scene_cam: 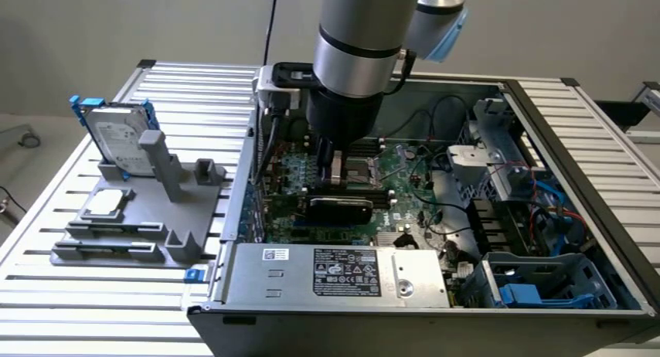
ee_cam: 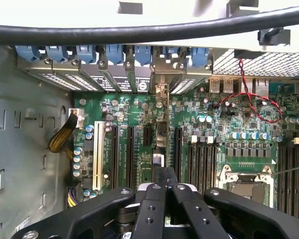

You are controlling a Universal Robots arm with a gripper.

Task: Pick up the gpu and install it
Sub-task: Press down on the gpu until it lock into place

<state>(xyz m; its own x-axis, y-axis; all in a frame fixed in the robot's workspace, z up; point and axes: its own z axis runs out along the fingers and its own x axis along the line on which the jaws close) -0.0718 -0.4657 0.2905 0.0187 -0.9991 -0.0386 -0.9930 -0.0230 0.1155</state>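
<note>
The gpu (scene_cam: 338, 209) stands inside the open computer case (scene_cam: 536, 117), its black rounded shroud facing the front and its lower edge down at the green motherboard (scene_cam: 294, 175). In the wrist view the gpu (ee_cam: 160, 132) appears edge-on as a thin strip running from the rear slot brackets toward the fingers. My gripper (scene_cam: 330, 170) hangs straight down from the arm, directly over the card's top edge. Its black fingers (ee_cam: 148, 209) meet in the middle, so my gripper (ee_cam: 162, 186) is shut. I cannot tell whether it touches the card.
A grey fixture (scene_cam: 134, 226) on the slatted table holds a silver hard drive (scene_cam: 119, 137) with blue rails and a small square silver chip (scene_cam: 107, 205). The power supply (scene_cam: 341, 272), a blue drive cage (scene_cam: 546, 283), cables and the CPU socket (ee_cam: 246, 186) crowd the case.
</note>
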